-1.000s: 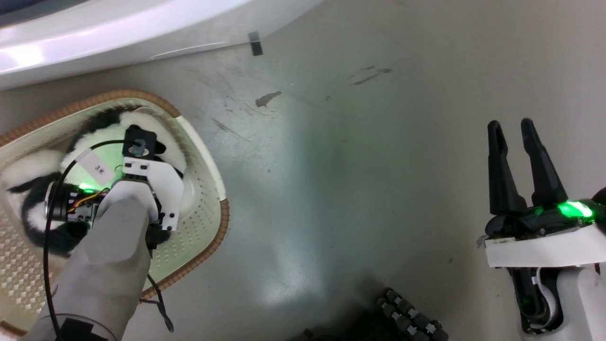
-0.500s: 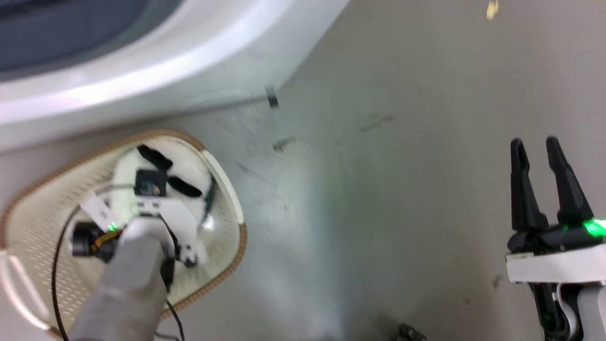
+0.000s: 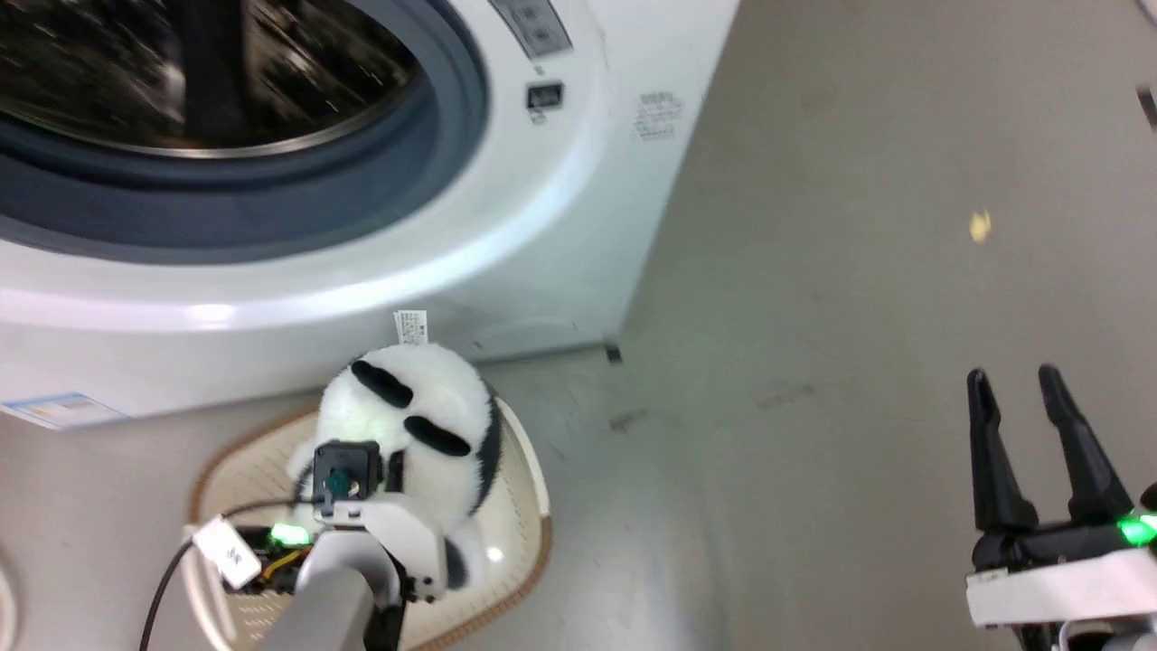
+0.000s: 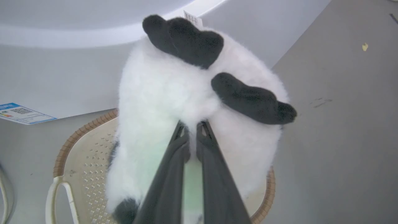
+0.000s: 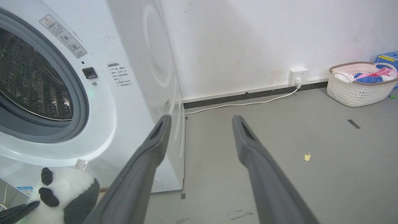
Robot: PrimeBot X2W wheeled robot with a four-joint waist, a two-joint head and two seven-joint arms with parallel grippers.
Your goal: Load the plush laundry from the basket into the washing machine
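- My L gripper [image 4: 192, 126] is clamped on the plush laundry [image 4: 161, 93], pinching white fur.
- Plush sits over the basket [image 4: 67, 146] at its rim nearest the washing machine [image 3: 542, 226], below the drum opening.
- My R gripper [image 3: 1012, 375]: jaws apart, over the floor [image 3: 813, 271].

We count one washing machine [image 5: 102, 105], with one round opening and three stickers on its front: a warning label [image 5: 62, 35], a block of small print [image 5: 119, 74] and a blue-edged label [image 4: 21, 113]. There is one plush panda [image 3: 425, 407]. Baskets come to two: a cream one [image 4: 80, 133] and another by the wall [image 5: 354, 90]. We count two grippers, the left gripper [image 4: 191, 126] and the right gripper [image 3: 1012, 375], each with two dark fingers, four in all. We also find one wall socket [image 5: 298, 76], one white cable [image 5: 242, 104], one blue box [image 5: 387, 57], one yellow scrap [image 3: 979, 226] and two dark tape strips [image 5: 354, 123].
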